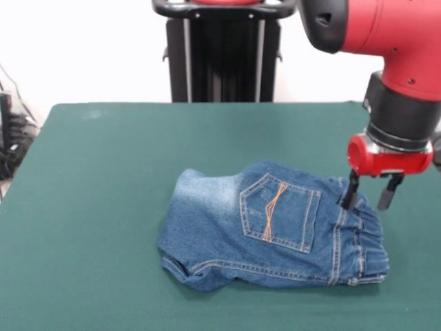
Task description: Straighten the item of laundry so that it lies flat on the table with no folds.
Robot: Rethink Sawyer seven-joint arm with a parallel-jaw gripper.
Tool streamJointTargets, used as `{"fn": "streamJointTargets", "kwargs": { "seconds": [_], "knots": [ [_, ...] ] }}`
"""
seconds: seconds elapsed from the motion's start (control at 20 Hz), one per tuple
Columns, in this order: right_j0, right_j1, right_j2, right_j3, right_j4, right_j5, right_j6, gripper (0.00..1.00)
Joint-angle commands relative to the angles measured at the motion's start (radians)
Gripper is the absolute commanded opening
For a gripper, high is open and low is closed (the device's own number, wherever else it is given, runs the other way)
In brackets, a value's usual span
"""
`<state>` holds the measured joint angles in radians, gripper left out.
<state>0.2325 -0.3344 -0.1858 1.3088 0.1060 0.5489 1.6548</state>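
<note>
The small pair of blue denim jeans point(262, 231) lies folded on the dark green table point(103, 207), right of centre. One back pocket with orange stitching faces up, the legs are doubled over to the left, and the elastic waistband is at the right. My gripper point(371, 196) hangs from the red and black arm at the right, just above the far end of the waistband. Its two dark fingers are spread apart with nothing between them; the left fingertip is at or touching the waistband edge.
The robot's black pedestal point(220, 52) stands at the table's far edge, top centre. Dark cables and equipment point(10, 138) sit off the table's left side. Green tabletop surrounds the jeans on the left and far sides.
</note>
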Motion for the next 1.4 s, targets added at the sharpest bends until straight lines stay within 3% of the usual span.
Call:
{"fn": "streamJointTargets", "kwargs": {
  "seconds": [0.05,0.5,0.95,1.4],
  "knots": [
    [0.019,0.018,0.018,-0.019,0.057,-0.018,0.28,1.0],
    [0.0,0.069,0.027,-0.079,0.058,-0.014,0.263,1.0],
    [0.054,0.179,-0.045,-0.229,0.096,0.023,0.352,1.0],
    [0.065,0.24,-0.077,-0.282,0.136,0.003,0.353,1.0]
  ]
}}
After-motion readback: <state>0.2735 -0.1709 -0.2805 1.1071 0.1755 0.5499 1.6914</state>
